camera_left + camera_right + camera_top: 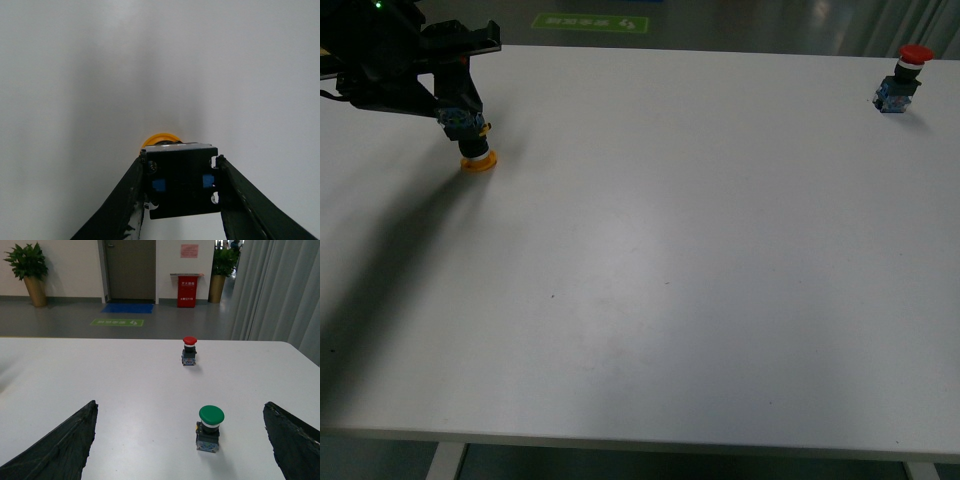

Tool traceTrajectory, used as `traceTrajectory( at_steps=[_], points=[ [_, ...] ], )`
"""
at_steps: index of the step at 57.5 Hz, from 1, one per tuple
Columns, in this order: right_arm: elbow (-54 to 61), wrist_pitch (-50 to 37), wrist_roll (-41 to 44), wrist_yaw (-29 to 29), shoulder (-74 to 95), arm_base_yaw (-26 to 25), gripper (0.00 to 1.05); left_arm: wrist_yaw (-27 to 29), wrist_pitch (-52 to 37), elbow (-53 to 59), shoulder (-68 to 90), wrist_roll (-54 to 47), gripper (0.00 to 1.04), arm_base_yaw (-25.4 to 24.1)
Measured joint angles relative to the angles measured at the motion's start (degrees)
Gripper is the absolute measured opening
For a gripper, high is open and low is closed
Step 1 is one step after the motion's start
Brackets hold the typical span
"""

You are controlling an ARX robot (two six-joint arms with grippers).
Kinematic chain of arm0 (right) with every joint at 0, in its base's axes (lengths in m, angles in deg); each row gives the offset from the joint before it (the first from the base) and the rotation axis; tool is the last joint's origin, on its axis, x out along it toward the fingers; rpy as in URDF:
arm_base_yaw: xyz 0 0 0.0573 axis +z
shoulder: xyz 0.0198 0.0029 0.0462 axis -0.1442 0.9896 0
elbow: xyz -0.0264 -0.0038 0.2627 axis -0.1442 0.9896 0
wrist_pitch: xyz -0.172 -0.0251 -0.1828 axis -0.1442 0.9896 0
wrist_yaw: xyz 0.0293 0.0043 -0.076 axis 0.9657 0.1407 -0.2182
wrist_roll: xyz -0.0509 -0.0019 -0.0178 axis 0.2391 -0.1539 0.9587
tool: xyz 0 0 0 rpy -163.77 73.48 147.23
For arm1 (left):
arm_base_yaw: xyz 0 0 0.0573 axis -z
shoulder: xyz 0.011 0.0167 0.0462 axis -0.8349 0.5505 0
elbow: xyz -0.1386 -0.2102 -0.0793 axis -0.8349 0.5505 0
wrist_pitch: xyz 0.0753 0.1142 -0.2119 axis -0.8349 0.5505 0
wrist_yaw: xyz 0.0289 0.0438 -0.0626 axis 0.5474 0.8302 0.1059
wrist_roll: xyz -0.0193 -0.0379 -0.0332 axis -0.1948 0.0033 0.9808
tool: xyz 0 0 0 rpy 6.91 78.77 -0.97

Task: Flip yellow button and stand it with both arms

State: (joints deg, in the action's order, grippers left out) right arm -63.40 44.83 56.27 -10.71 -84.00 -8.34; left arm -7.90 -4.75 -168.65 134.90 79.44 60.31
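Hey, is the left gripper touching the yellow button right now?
Touching. In the left wrist view, the fingers of the left gripper press against both sides of the yellow button, on its black body, with no gap.

No legible text: marks on red cabinet [187, 290], green floor sign [117, 322] too small.

left gripper [460, 122]: black, in the upper left of the frame, closed on the blocky end of the yellow button.
yellow button [477, 160]: upside down, with its yellow cap down on the bench.
red button [901, 80]: upper right, standing up with the red cap on top, well apart from the yellow one.
bench [670, 280]: big and white.
shadow [390, 270]: dark, running to the lower left.
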Motion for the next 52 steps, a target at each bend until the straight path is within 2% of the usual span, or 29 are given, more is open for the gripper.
traceTrajectory(
  at_steps=[9, 15, 20, 28, 52],
  points=[
    [0.0, 0.0, 0.0, 0.0, 0.0, 0.0, 0.97, -13.1, -11.4, 4.2, -5.1, 14.0, 0.35, 2.7],
    [0.0, 0.0, 0.0, 0.0, 0.0, 0.0, 0.97, -17.0, -20.0, 5.6, -6.4, 23.1, 0.35, 6.0],
    [0.0, 0.0, 0.0, 0.0, 0.0, 0.0, 0.97, -17.9, -25.6, 6.1, -6.2, 28.2, 0.35, 8.4],
    [0.0, 0.0, 0.0, 0.0, 0.0, 0.0, 0.97, -21.9, -39.3, 7.3, -4.2, 37.0, 0.35, 12.7],
    [0.0, 0.0, 0.0, 0.0, 0.0, 0.0, 0.97, -21.8, -67.3, 7.3, -0.3, 59.6, 0.35, 20.8]
  ],
)
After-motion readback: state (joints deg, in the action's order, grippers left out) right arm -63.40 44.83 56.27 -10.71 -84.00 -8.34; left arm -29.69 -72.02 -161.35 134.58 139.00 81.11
